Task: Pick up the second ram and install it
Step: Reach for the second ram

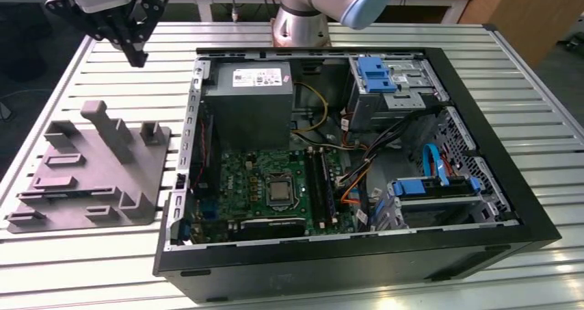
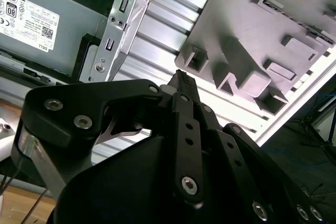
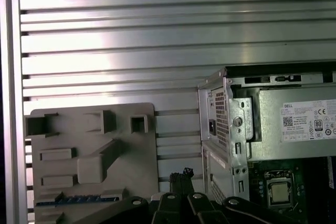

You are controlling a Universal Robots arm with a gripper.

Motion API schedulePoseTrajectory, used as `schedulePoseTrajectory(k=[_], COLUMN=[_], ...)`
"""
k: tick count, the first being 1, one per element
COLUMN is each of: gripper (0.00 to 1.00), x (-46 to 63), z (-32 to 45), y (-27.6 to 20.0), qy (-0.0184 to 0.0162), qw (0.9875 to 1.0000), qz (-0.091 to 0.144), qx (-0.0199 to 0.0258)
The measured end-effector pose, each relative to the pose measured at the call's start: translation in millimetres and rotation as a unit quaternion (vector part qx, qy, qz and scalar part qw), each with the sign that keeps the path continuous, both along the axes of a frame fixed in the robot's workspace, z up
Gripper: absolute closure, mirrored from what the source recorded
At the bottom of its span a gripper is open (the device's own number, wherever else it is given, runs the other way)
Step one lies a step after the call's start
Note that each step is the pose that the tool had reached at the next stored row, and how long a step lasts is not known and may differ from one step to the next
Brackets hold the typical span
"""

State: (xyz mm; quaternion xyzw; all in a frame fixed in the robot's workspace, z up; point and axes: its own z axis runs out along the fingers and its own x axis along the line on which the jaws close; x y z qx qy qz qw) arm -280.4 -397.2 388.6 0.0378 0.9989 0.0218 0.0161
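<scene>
Hovering upper left in the exterior view, the end effector [image 1: 137, 55], pressed together, hangs above the slatted metal desk [image 1: 91, 269] near the computer case [image 1: 365, 259].

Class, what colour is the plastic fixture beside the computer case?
Plastic fixture: grey, best in exterior view.

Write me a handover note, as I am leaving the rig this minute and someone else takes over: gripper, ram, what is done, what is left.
The gripper has its fingers closed together and holds nothing. It hangs above the table, past the far end of the grey fixture and on the exterior view's left of the open computer case.
The second ram looks to be the dark bluish strip lying in a groove of the fixture in the first wrist view, though this is not certain.
Done: nothing shows as picked up.
Left: the ram is neither lifted nor seated in the motherboard's black slots.
</scene>
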Motion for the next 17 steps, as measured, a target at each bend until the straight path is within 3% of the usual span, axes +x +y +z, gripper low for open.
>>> schedulePoseTrajectory(k=[17], gripper=[0.89], x=[-16.6], z=[-1.4], y=[-1.9], qy=[0.0000], qw=[1.0000], qz=[0.000], qx=[-0.0001])
